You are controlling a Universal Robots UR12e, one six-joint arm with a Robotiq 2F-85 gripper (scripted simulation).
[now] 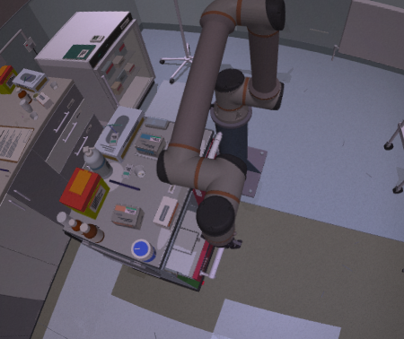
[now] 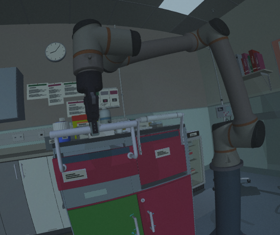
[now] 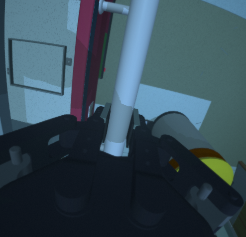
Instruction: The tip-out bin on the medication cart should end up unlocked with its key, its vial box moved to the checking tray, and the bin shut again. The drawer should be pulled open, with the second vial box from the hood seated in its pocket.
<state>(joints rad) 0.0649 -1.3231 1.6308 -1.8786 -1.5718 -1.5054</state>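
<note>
The white bar handle stands out from the red drawer front on the cart's upper left, and the drawer is pulled partly out of the cart. I grip this handle from above with my gripper, closed around the bar near its middle. From above, the open drawer shows a pale floor with a square framed pocket, which holds nothing. The wrist camera shows the same pocket beside the red front. A vial box and a flat white box lie on the cart top. The bin's key is not visible.
Behind the cart runs a counter with cabinets and a glass-fronted hood. The cart top carries a red and yellow sharps box, bottles, a blue-lidded jar and a glove box. My arm's pedestal stands right of the cart.
</note>
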